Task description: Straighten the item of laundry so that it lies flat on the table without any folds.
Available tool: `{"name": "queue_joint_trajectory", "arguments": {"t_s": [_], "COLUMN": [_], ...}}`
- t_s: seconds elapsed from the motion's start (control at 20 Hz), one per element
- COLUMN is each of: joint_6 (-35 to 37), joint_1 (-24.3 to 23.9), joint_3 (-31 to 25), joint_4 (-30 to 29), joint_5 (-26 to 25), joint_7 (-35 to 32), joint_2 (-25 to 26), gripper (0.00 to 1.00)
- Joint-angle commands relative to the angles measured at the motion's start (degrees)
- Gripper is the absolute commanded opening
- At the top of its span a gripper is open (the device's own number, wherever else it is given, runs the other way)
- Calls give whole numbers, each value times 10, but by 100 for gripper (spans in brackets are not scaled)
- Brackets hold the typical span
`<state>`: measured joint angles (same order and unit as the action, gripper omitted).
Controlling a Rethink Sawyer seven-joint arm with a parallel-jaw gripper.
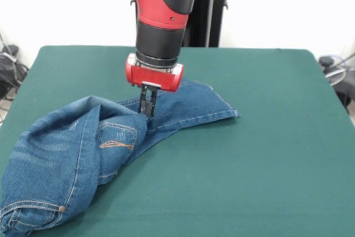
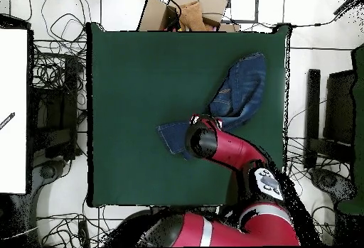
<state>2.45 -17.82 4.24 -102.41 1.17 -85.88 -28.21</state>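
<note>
Denim jeans (image 1: 83, 148): bunched and folded over themselves near one corner of the green desk (image 1: 249, 165), one leg lying flat.
Gripper (image 1: 147, 109): fingers (image 1: 143, 104) clenched on a fold at the middle, probably to pull the bundle open.

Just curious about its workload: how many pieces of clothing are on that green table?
1: a pair of jeans, bunched toward one side of the table, with the gripper down on its middle. Its folds could hide something.
</note>
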Motion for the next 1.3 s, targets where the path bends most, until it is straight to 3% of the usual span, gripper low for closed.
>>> {"name": "queue_joint_trajectory", "arguments": {"t_s": [0.05, 0.85, 1.3], "joint_6": [-5, -29, -57], "joint_1": [12, 55, 42], "joint_3": [-36, -32, -40], "joint_4": [-31, -91, -93], "joint_5": [27, 74, 68], "joint_7": [-141, -182, -168], "joint_2": [12, -5, -3], "gripper": [0, 0, 0]}}
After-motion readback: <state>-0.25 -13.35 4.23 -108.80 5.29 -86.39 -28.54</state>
